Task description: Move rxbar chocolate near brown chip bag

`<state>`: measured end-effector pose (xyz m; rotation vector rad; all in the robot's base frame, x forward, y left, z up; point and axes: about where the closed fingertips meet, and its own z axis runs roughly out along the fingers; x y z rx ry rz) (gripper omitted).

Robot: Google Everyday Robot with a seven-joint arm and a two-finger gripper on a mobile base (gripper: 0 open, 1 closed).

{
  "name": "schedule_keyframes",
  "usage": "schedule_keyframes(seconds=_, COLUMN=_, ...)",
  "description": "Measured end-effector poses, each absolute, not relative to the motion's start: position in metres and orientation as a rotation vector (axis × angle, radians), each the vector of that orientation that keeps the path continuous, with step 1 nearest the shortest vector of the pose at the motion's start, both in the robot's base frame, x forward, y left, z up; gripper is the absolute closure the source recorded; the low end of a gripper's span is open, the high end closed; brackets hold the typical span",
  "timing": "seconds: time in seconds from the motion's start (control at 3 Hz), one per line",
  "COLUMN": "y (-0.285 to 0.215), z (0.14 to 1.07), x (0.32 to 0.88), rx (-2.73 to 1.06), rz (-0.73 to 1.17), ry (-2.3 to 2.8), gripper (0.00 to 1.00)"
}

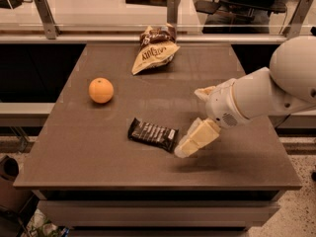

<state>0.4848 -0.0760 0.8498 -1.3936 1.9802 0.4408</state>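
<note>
The rxbar chocolate [153, 134] lies flat on the brown table [79, 152], near the middle front, in a dark glossy wrapper with pale lettering. The brown chip bag [154, 52] lies at the far middle of the table, tan with a dark brown top end. My gripper [189, 121] is just right of the bar and low over the table. It is open and holds nothing. Its near cream finger [196, 139] ends right next to the bar's right end; I cannot tell if they touch. The far finger [204, 92] points left.
An orange [101, 90] sits on the left part of the table, left of the bar. A glass barrier with metal posts [172, 10] runs behind the far edge. My white arm [276, 90] reaches in from the right.
</note>
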Motion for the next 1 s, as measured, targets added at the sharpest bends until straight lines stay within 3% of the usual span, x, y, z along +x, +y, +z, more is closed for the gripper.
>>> schedule_keyframes(seconds=1.0, y=-0.068, z=0.829, x=0.487, rx=-1.316, rz=0.529, ry=1.948, gripper=0.00)
